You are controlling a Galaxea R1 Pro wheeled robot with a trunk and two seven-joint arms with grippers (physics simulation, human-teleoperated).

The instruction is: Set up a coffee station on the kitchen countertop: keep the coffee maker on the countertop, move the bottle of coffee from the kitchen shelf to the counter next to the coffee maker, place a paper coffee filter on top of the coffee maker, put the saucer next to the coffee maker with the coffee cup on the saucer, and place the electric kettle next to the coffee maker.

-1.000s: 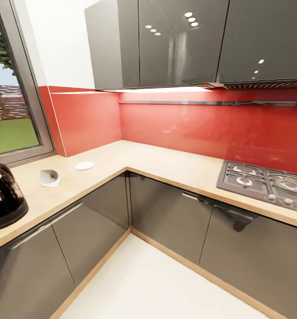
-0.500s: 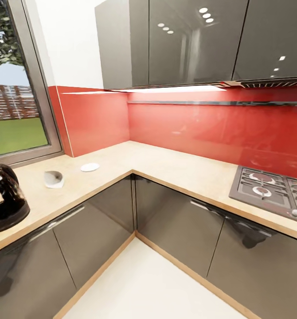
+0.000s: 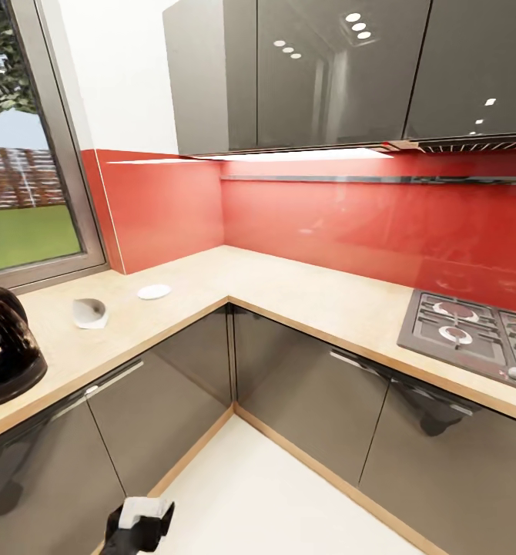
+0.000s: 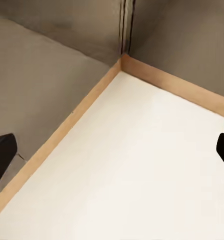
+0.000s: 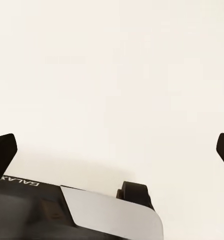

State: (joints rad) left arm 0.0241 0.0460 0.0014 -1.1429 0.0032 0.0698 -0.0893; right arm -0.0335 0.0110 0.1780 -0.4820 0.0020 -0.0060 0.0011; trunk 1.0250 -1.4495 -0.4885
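Hands first: we see the left hand (image 4: pixel 112 150) with its two dark fingertips (image 4: pixel 1 155) spread wide at opposite edges of the left wrist view, nothing between them, above pale floor (image 4: pixel 142 165) where two wooden skirting strips (image 4: pixel 66 122) meet in a corner below dark grey cabinet fronts (image 4: pixel 41 85). In the head view it (image 3: pixel 139 524) shows low down in front of the cabinets. We see the right hand (image 5: pixel 112 145) likewise spread wide and empty over bare floor, with part of the robot base (image 5: pixel 76 215) below it.

Bench (image 3: pixel 289 289): L-shaped, light wood-grain, backed by a red splashback (image 3: pixel 350 223).
- Electric kettle (image 3: pixel 4 347): upright on the bench's left run, at the picture's edge.
- Paper coffee filter: white, lying on the bench, near the kettle.
- Saucer (image 3: pixel 153 291): flat on the bench, just beyond the filter, apart from it.
- Gas hob (image 3: pixel 474 331): set into the right run.
- Window (image 3: pixel 27 193): behind the left run.
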